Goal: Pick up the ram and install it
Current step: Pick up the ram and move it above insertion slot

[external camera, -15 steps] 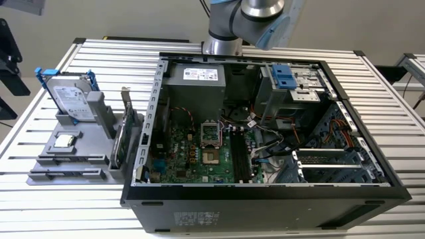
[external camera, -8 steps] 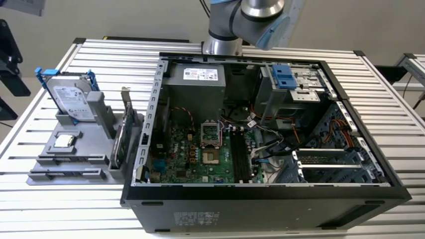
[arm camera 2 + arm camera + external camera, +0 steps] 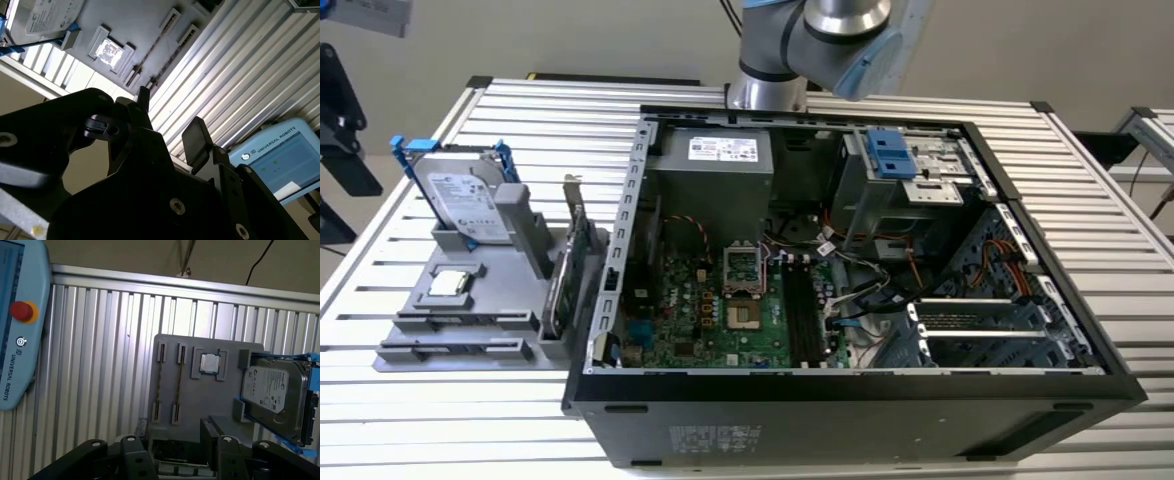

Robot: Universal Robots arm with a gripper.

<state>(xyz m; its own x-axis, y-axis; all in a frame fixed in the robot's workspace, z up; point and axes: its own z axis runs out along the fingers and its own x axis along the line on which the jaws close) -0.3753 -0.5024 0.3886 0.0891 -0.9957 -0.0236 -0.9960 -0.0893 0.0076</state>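
The hand [image 3: 169, 111] hangs released, its two dark fingers [image 3: 196, 139] spread apart with nothing between them; in the first wrist view the hand [image 3: 175, 440] shows the same open gap. It touches nothing and sits above the slatted metal worktop [image 3: 100, 365], well apart from the parts below.

Nearest beneath it is a grey holder [image 3: 210, 400]. The ram [image 3: 160, 382] stands there on edge as a thin stick held between end brackets, with a second stick like it just beside and parallel; in the second wrist view the ram [image 3: 152, 47] lies in the same pair of slots. Beside the sticks, a square processor chip [image 3: 210, 363] rests in its own recess. At the holder's other end a silver hard drive [image 3: 272, 390] with blue rails leans upright.

In the exterior view the holder [image 3: 414, 350] sits by the worktop's edge on the exterior view's left, next to a green expansion card [image 3: 567, 250]. An open computer case [image 3: 854, 410] takes up the middle of the worktop, its motherboard [image 3: 720, 310] exposed. The arm [image 3: 814, 40] rises at the far edge. A pale blue teach pendant [image 3: 15, 315] lies across the worktop's edge.
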